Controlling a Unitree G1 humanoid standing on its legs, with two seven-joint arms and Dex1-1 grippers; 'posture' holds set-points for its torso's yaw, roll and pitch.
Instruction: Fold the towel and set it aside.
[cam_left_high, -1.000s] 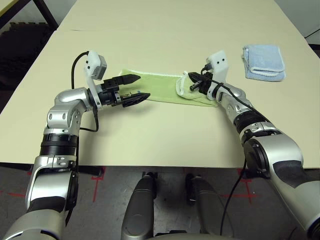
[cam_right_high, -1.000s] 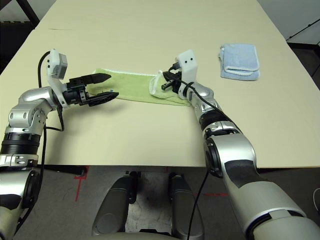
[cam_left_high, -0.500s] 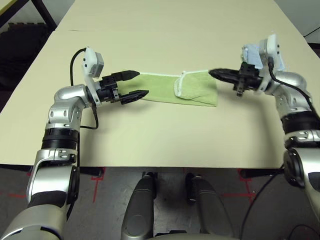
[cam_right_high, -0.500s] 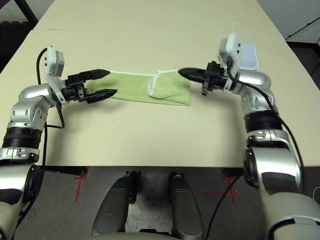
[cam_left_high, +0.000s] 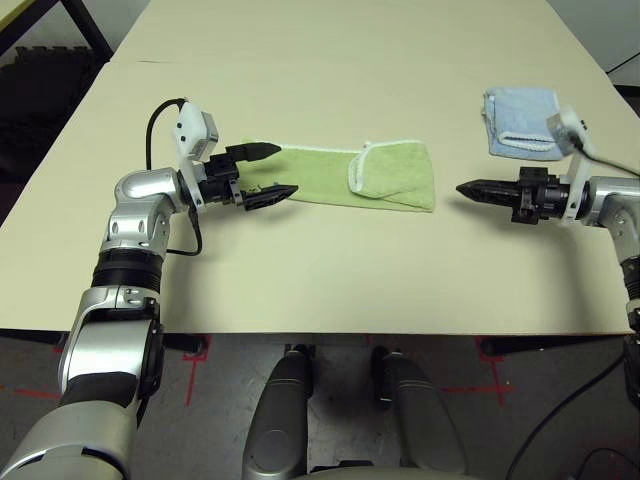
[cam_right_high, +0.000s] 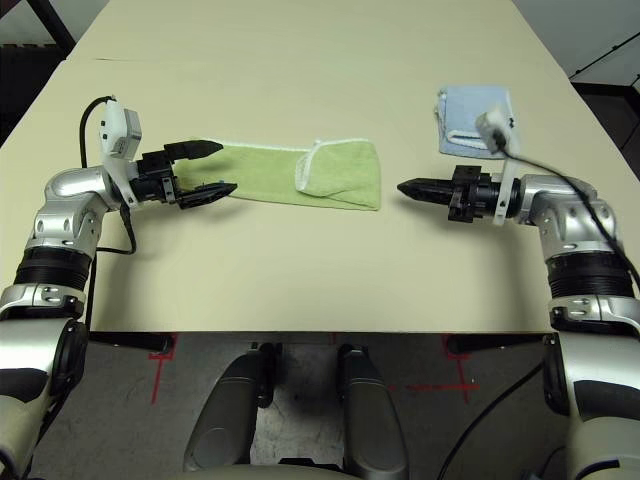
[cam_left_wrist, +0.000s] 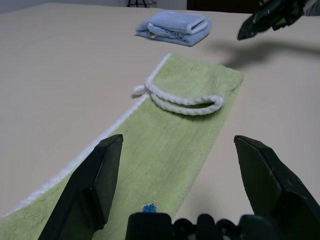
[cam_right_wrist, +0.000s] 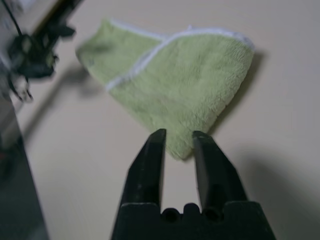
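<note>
The light green towel (cam_left_high: 330, 178) lies flat on the table as a long strip. Its right end is folded back over itself, with the white edging (cam_left_wrist: 182, 104) curling across the fold. My left gripper (cam_left_high: 287, 170) stands open at the strip's left end, one finger on each side of the cloth, gripping nothing. My right gripper (cam_left_high: 462, 188) hovers over bare table a short way right of the folded end, pointing at it. Its fingers (cam_right_wrist: 156, 150) are slightly parted with nothing between them.
A smaller light blue folded towel (cam_left_high: 525, 123) lies at the back right, behind my right forearm. The beige table (cam_left_high: 320, 270) has free room in front of the green strip and across its far half.
My right gripper has left the towel's fold and drawn back to the right and nearer the front edge, its fingers parting a little. The left gripper has hardly moved.
</note>
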